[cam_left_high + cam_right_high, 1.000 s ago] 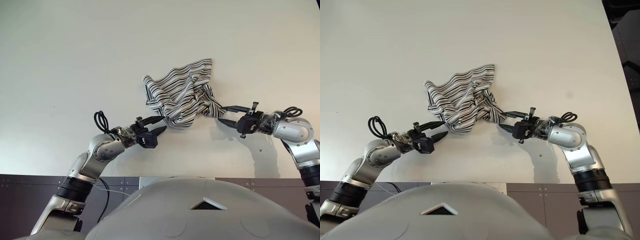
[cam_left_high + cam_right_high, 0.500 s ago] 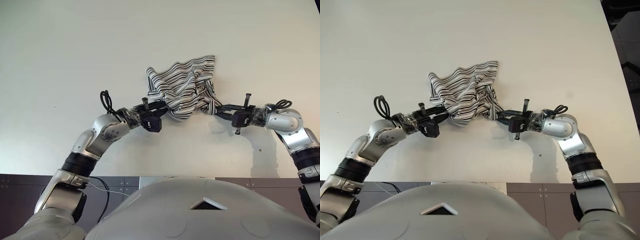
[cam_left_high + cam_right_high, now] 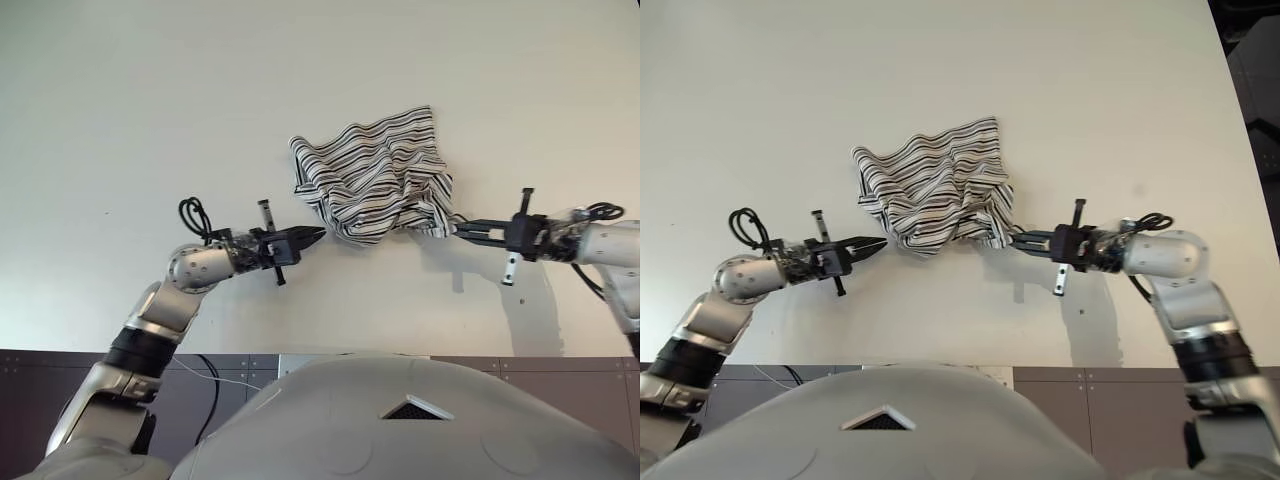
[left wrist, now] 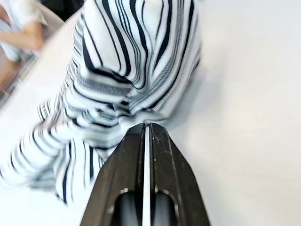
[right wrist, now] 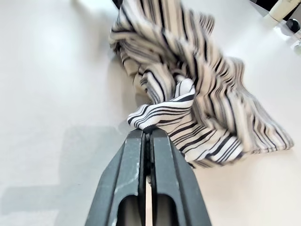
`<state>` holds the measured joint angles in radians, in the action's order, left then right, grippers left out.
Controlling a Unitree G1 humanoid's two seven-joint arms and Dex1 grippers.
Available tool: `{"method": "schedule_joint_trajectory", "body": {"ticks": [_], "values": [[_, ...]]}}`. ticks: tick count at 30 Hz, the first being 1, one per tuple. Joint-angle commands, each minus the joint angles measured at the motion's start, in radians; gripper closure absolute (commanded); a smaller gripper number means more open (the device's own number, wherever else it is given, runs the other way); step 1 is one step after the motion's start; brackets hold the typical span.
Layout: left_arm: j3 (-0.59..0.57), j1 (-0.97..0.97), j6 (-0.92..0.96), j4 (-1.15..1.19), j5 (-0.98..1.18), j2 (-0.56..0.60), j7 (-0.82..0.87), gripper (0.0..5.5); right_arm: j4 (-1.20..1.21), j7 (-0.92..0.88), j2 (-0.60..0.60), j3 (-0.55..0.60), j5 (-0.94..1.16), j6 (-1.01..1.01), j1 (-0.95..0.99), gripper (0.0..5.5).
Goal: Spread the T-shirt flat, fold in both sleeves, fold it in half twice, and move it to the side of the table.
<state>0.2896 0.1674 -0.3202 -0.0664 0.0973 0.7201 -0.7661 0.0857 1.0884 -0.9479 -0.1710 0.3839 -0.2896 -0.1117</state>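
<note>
The wide white table carries the striped T-shirt, which lies near its middle as a crumpled, ridged heap. It is not yet spread, so the task looks to be at its very start. The right pincer is stretched low over the table at the heap's near right corner. Its fingers are pressed together on a tongue of striped hem, probably so that corner can be drawn outward and the cloth opened. The left pincer points at the heap's near left edge from just beside it. Its fingers are closed with nothing between them, so it would have to open before it could catch the opposite edge.
</note>
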Motion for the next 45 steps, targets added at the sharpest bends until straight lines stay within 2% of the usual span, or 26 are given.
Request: {"method": "schedule_joint_trajectory", "body": {"ticks": [1, 3, 5, 9, 11, 12, 16, 18, 19, 21, 23, 25, 27, 30, 32, 35, 41, 45], "values": [[-0.206, 0.03, 0.234, -0.17, 0.335, 0.034, -0.013, 5.38, 0.228, 0.06, -0.17, 0.271, 0.339, 0.299, -0.078, 5.4], [-0.252, -0.007, 0.318, -0.185, 0.383, 0.012, 0.022, 5.38, 0.249, 0.027, -0.178, 0.345, 0.509, 0.458, 0.008, 5.4], [-0.201, -0.042, 0.284, -0.136, 0.224, 0.012, 0.039, 5.38, 0.192, -0.021, -0.144, 0.317, 0.5, 0.546, 0.14, 5.4], [-0.042, -0.057, 0.16, -0.054, -0.092, 0.008, 0.049, 5.38, -0.122, -0.083, -0.087, 0.118, 0.08, 0.455, 0.311, 5.4], [0.012, -0.066, 0.103, -0.02, -0.2, -0.001, 0.062, 5.38, -0.206, -0.052, -0.079, 0.063, -0.039, 0.386, 0.308, 5.4], [0.022, -0.064, 0.093, -0.015, -0.222, -0.011, 0.071, 5.38, -0.165, -0.002, -0.088, 0.056, -0.038, 0.373, 0.273, 5.4], [-0.015, -0.056, 0.09, 0.019, -0.222, -0.04, 0.11, 5.38, 0.099, 0.228, -0.163, 0.133, 0.156, 0.444, 0.116, 5.4], [-0.048, -0.058, 0.084, 0.06, -0.22, -0.052, 0.143, 5.38, 0.246, 0.276, -0.184, 0.214, 0.384, 0.594, 0.119, 5.4], [-0.063, -0.062, 0.084, 0.078, -0.215, -0.063, 0.158, 5.38, 0.288, 0.248, -0.17, 0.247, 0.511, 0.68, 0.172, 5.4], [-0.083, -0.071, 0.081, 0.107, -0.213, -0.084, 0.188, 5.38, 0.208, 0.007, -0.026, 0.258, 0.67, 0.844, 0.43, 5.4], [-0.084, -0.081, 0.077, 0.118, -0.219, -0.1, 0.196, 5.38, 0.018, -0.265, 0.128, 0.259, 0.717, 0.954, 0.668, 5.4], [-0.076, -0.092, 0.073, 0.124, -0.228, -0.111, 0.197, 5.38, -0.157, -0.45, 0.227, 0.24, 0.627, 1.002, 0.812, 5.4], [-0.061, -0.106, 0.074, 0.125, -0.241, -0.126, 0.198, 5.38, -0.296, -0.494, 0.235, 0.098, 0.378, 0.971, 0.812, 5.4], [-0.018, -0.127, 0.056, 0.115, -0.285, -0.134, 0.181, 5.38, -0.449, -0.375, 0.185, -0.161, 0.039, 0.798, 0.651, 5.4], [0.007, -0.146, 0.059, 0.091, -0.307, -0.143, 0.17, 5.38, -0.471, -0.287, 0.171, -0.233, -0.079, 0.697, 0.574, 5.4], [0.045, -0.193, 0.077, 0.085, -0.347, -0.182, 0.179, 5.38, -0.463, -0.218, 0.188, -0.216, -0.123, 0.658, 0.559, 5.4], [0.145, -0.292, 0.219, 0.142, -0.362, -0.395, 0.207, 5.38, -0.349, -0.146, 0.211, -0.161, -0.122, 0.685, 0.516, 5.4], [0.149, -0.313, 0.303, 0.192, -0.399, -0.463, 0.276, 5.38, -0.204, -0.09, 0.184, -0.135, -0.096, 0.736, 0.456, 5.4]]}}
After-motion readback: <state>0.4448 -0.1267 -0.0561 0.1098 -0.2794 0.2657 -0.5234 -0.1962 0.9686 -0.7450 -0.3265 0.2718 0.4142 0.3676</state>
